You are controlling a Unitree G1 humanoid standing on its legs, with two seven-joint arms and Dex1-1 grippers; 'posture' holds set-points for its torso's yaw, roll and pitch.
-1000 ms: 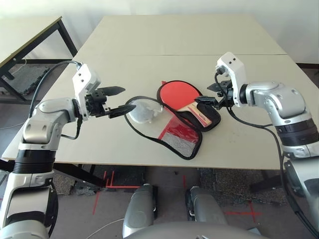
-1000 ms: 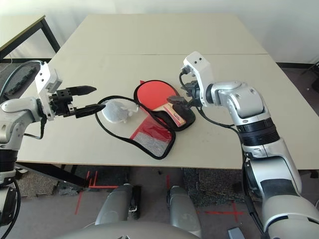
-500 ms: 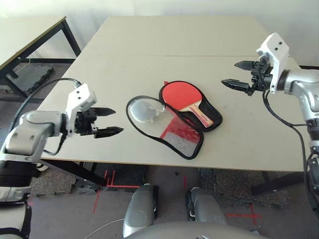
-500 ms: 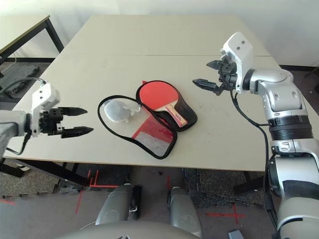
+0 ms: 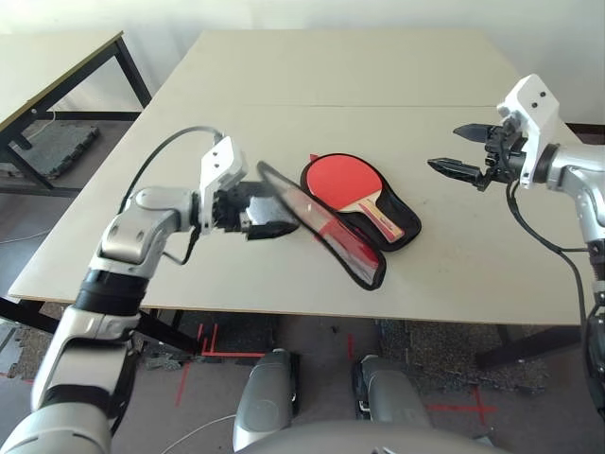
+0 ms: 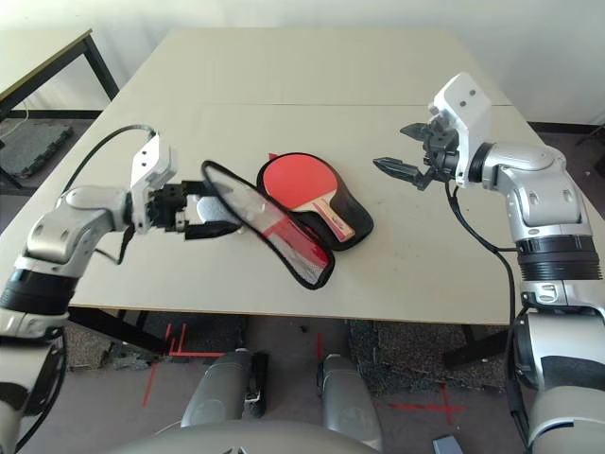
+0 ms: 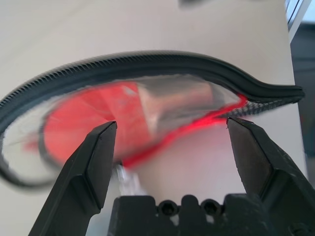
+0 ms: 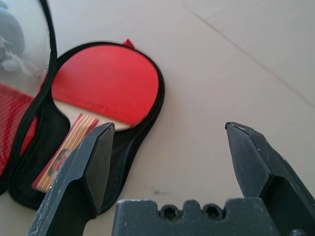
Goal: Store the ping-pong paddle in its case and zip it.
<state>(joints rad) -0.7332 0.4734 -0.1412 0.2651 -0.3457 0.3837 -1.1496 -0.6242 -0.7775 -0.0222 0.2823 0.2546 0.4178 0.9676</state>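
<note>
Left hand [image 5: 267, 210] at raised case [image 5: 317, 224] flap — paddle [image 5: 354, 186] inside

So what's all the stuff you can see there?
ping-pong paddle: one, red face, striped wooden handle, lying in the open case's lower half.
case: one, red and black, mid-table, its flap raised on edge.
table: one, beige, under everything.
second table: one, beige top, black frame, far left.
left end effector: one, black, open, against the flap.
right end effector: one, black, open, above the table right of the case.
</note>
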